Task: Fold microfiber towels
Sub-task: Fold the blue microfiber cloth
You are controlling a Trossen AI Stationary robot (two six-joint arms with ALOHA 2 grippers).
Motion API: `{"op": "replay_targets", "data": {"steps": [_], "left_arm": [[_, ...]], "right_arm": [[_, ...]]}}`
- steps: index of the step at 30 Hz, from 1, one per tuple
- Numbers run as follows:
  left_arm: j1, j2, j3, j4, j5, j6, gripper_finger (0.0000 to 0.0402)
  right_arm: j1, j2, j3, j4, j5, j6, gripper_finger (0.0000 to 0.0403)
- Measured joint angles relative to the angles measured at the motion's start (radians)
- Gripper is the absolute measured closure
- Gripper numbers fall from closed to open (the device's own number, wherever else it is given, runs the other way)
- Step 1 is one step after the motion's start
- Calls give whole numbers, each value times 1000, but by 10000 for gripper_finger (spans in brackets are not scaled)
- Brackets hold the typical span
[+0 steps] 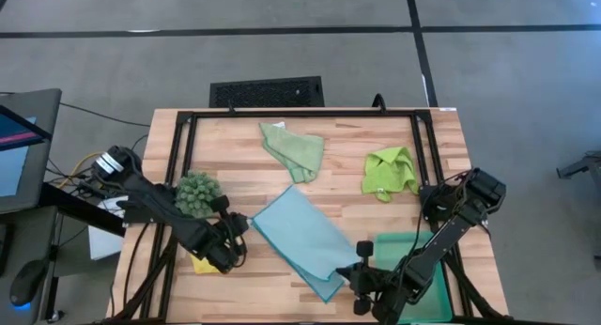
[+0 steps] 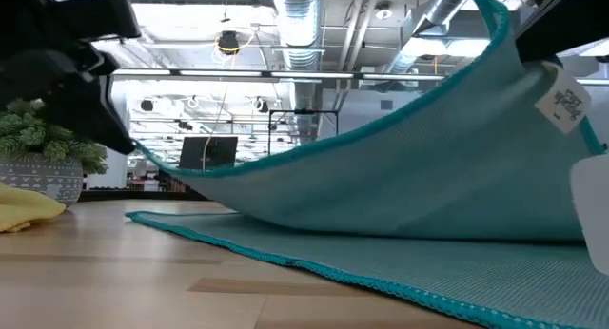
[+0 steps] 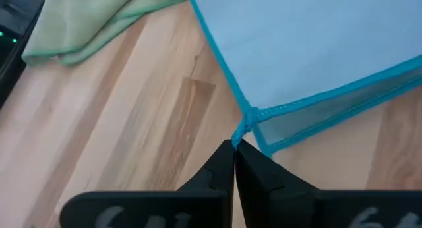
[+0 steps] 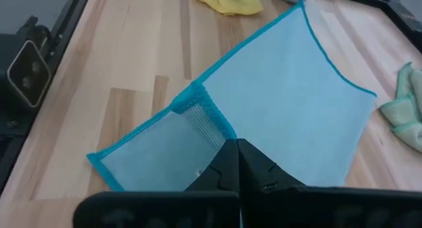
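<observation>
The light blue towel [image 1: 305,239] lies at the table's middle, one edge raised over the rest between my two grippers. At its left corner my left gripper [image 3: 235,152] is shut; my right gripper [image 4: 234,152] is shut at the towel's near right end. In the low view the raised layer [image 2: 400,148] arches above the layer on the table [image 2: 381,262]. The pale sage towel [image 1: 294,148] and the lime towel [image 1: 390,170] lie crumpled at the far side. Under my left arm lies the yellow towel [image 1: 202,262]. My left gripper pinches the blue towel's corner tip [image 3: 241,130] between its two fingertips, slanting down from the table's left. That corner is lifted clear, and the hem runs away from it toward the far side and toward the right. My right gripper pinches the towel at a bunched hem corner [image 4: 201,106] where the cloth folds over, slanting down from the table's right near side. The raised layer hangs in a slack arc toward the other gripper; the lower layer [image 4: 151,162] lies on the table.
A dark-green spiky clump in a pot [image 1: 197,193] stands just beyond my left gripper. A teal tray [image 1: 423,255] sits at the near right under my right arm. A black frame [image 1: 300,114] runs along the table's far and side edges.
</observation>
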Motion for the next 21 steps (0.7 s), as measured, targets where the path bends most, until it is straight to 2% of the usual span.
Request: {"op": "replay_targets", "data": {"steps": [8,15,21], "left_arm": [[-5,64,-75,105,18,-33,401],[-2,74,-75,142,11,-15,401],[7,74,-75,185,-35,29,401]], "right_arm": [[-1,0,0,-3,-3,0,395],[-1,0,0,-32,7,0,395],[47,-1,0,-65,157,-11,399]]}}
